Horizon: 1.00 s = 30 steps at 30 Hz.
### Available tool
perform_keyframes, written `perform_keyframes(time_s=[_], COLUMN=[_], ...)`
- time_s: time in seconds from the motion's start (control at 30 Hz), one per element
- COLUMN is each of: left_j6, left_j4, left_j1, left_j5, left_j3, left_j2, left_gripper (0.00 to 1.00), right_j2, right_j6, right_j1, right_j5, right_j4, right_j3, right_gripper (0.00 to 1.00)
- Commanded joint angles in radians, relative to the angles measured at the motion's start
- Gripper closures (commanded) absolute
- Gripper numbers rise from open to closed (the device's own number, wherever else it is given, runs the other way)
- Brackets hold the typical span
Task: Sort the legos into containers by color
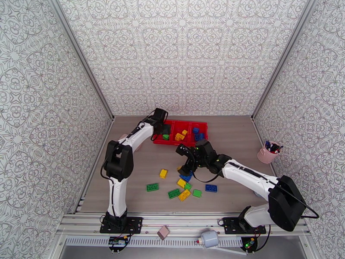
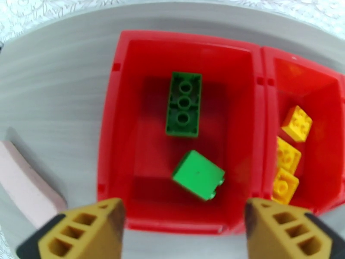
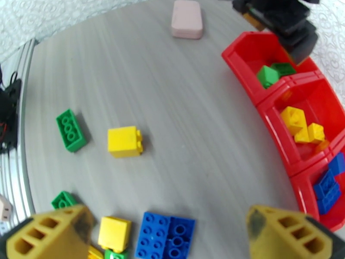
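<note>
Under half done: red plastic three-bin tray [image 1: 172,143] at 12 o'clock holds a few sorted bricks; approx ten loose lego bricks [image 1: 184,194] lie at its 6 o'clock. Left gripper [image 2: 185,210] & right gripper [image 3: 168,216] both wide open, empty.

My grey wood-grain table [image 3: 185,104] carries the red tray [image 3: 233,61] ahead and right of my right gripper [image 3: 168,213], a pink block [image 3: 186,19] far ahead, 2 blue bricks [image 3: 153,236] just beneath the fingertips, 1 yellow brick [image 3: 124,142] ahead-left, and 1 green brick [image 3: 70,130] farther left of that.
</note>
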<state>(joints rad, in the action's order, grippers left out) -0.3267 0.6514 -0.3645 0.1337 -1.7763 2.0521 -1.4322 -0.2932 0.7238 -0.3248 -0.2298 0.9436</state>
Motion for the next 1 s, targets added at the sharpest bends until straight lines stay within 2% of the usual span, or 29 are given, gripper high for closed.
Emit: perform_keyframes(time_s=[0.0,0.17,0.3,0.5,0.67,0.83,0.97], left_j6=[0.007,-0.031,-0.074,-0.107,-0.111,-0.105,-0.097], left_j4=[0.007,-0.016,-0.022,-0.010,-0.007,-0.012,-0.010], left_j1=[-0.002,0.010,0.046,0.087,0.111,0.112,0.111], left_j5=[-0.011,-0.024,-0.053,-0.048,-0.044,-0.054,-0.062], left_j3=[0.057,0.241,0.395,0.543,0.584,0.575,0.566], left_j2=[-0.143,-0.310,-0.435,-0.544,-0.573,-0.565,-0.547], left_gripper=[0.13,0.03,0.01,0.00,0.00,0.00,0.00], right_j2=[-0.002,-0.032,-0.072,-0.177,-0.274,-0.360,-0.407], right_j6=[-0.089,-0.178,-0.227,-0.288,-0.324,-0.334,-0.330], right_j1=[0.045,0.132,0.218,0.339,0.396,0.411,0.411], right_j5=[0.022,0.054,0.091,0.163,0.246,0.318,0.311], right_j4=[-0.093,-0.228,-0.311,-0.382,-0.428,-0.464,-0.466], right_j3=[0.057,0.109,0.151,0.210,0.253,0.277,0.293], right_gripper=[0.02,0.02,0.02,0.02,0.02,0.04,0.08])
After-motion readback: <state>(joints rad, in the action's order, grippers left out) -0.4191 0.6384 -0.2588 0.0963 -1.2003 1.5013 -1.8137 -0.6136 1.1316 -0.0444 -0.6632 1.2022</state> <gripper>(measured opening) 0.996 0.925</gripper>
